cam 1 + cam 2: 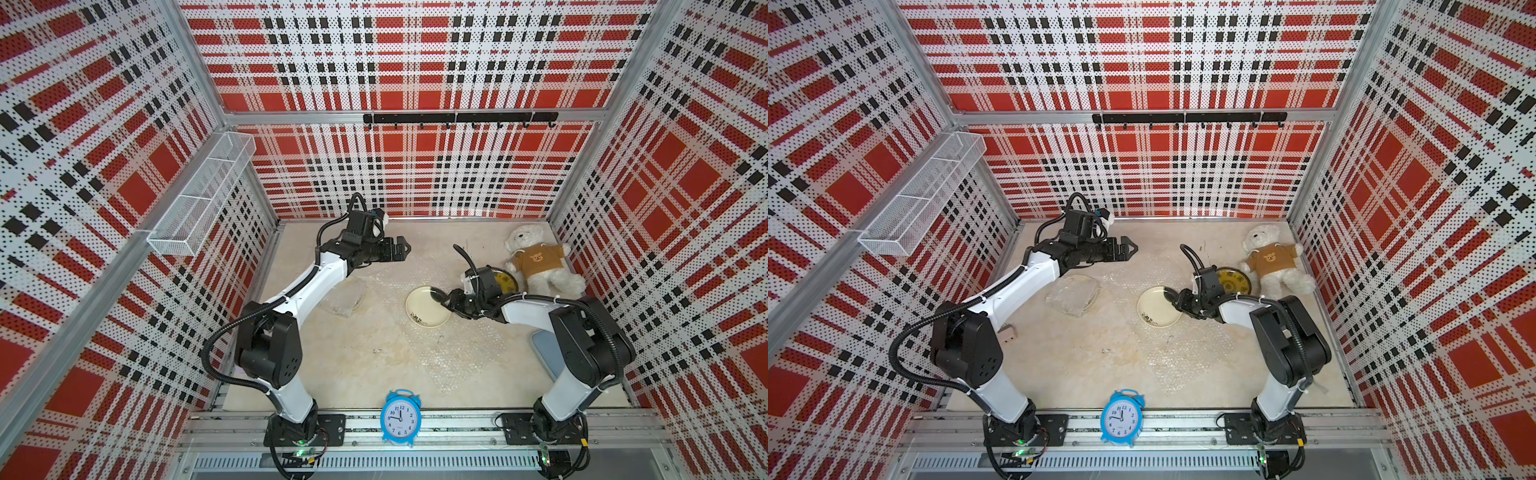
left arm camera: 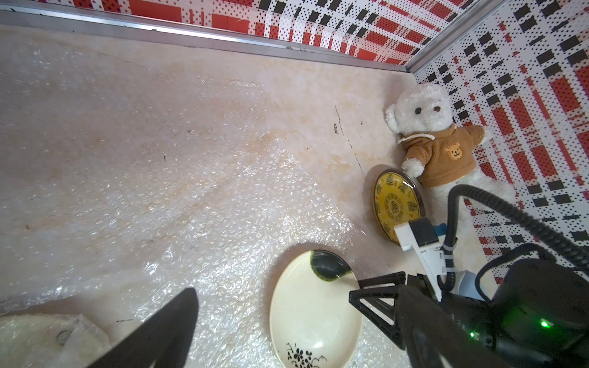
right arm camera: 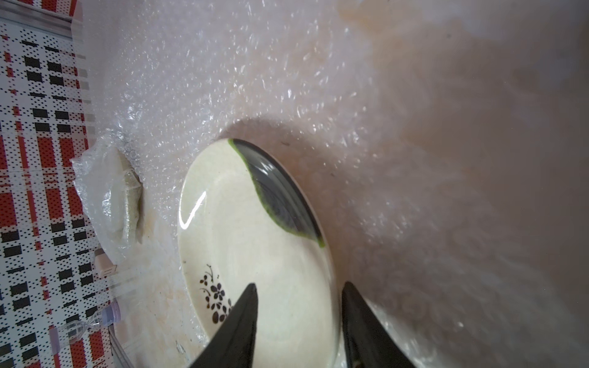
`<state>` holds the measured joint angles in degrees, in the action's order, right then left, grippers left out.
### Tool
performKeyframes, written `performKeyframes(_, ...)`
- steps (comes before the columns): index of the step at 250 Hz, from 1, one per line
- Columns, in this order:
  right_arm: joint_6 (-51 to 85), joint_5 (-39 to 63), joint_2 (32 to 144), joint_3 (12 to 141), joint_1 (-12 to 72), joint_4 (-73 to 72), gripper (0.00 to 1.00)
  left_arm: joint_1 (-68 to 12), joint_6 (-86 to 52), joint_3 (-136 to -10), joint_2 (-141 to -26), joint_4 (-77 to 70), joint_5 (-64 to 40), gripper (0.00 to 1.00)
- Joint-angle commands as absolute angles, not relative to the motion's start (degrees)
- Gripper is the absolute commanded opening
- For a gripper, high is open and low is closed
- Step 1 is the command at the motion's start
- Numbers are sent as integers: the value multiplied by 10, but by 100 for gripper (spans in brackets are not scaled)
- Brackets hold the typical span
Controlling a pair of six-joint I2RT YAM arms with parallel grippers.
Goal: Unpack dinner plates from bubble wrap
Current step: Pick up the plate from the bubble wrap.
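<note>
A cream dinner plate with a dark leaf mark and small flowers lies bare on a flat sheet of bubble wrap. My right gripper straddles its rim, one finger over the plate, the other outside, with a gap still between them. The yellow plate sits behind, against the bear. A third plate stays wrapped in bubble wrap at the left. My left gripper hangs open and empty above the table's back.
A white teddy bear in a brown jumper lies at the back right. A blue alarm clock stands at the front edge. A blue-grey flat object lies under the right arm. A mesh basket hangs on the left wall.
</note>
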<state>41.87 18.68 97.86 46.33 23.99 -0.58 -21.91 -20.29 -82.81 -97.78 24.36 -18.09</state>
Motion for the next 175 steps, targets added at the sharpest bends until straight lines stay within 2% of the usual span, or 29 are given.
performKeyframes(1, 424, 187, 991, 453, 240, -42, 42, -216, -207, -822, -963, 230, -190, 99)
performKeyframes(175, 452, 179, 1002, 392, 241, -155, 12, -207, -207, -814, -966, 231, -197, 99)
